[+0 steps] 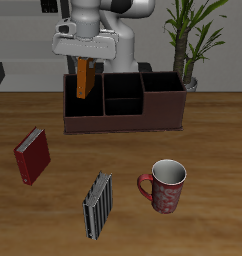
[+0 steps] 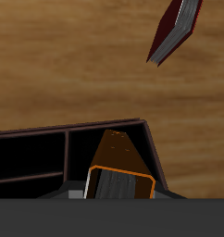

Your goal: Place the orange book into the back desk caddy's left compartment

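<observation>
The orange book (image 1: 85,78) hangs upright in my gripper (image 1: 83,62), which is shut on its upper end. The book's lower end dips into the left compartment (image 1: 81,103) of the dark maroon-brown desk caddy (image 1: 123,123) at the back of the table. In the wrist view the orange book (image 2: 118,159) points down into a black cell (image 2: 81,153) next to the caddy's end wall (image 2: 156,159). My finger tips show on either side of the book in the wrist view.
A dark red book (image 1: 33,155) lies nearer the front edge and also shows in the wrist view (image 2: 176,30). A grey-and-black striped book (image 1: 98,205) and a red mug (image 1: 165,186) sit near the front. A potted plant (image 1: 189,45) stands behind the caddy.
</observation>
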Controlling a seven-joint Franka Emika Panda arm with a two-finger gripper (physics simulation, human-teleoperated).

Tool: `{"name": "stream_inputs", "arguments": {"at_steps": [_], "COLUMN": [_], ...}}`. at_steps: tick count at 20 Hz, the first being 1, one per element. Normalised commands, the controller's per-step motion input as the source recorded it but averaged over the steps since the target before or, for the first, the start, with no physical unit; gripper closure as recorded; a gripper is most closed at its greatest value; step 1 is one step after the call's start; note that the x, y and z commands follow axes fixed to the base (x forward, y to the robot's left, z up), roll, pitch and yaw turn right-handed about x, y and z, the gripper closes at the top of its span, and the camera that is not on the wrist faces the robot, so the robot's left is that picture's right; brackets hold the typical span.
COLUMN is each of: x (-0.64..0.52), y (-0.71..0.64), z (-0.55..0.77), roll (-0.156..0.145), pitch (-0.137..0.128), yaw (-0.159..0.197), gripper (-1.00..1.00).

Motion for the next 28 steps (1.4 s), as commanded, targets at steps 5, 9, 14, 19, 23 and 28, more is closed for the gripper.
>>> {"name": "stream_inputs", "arguments": {"at_steps": [5,9,14,19,23,28], "x": [0.06,0.03,0.03,0.06,0.07,0.08], "y": [-0.07,-0.01,-0.04,-0.05,-0.07,-0.04], "z": [-0.18,-0.12,-0.18,-0.26,-0.24,-0.2], "roll": [-0.011,0.002,-0.005,0.008,-0.017,-0.012], "pitch": [0.039,0.027,0.029,0.06,0.02,0.037], "yaw": [-0.028,-0.003,-0.016,-0.026,-0.007,-0.012], "gripper": [1.0,1.0,1.0,1.0,1.0,1.0]}}
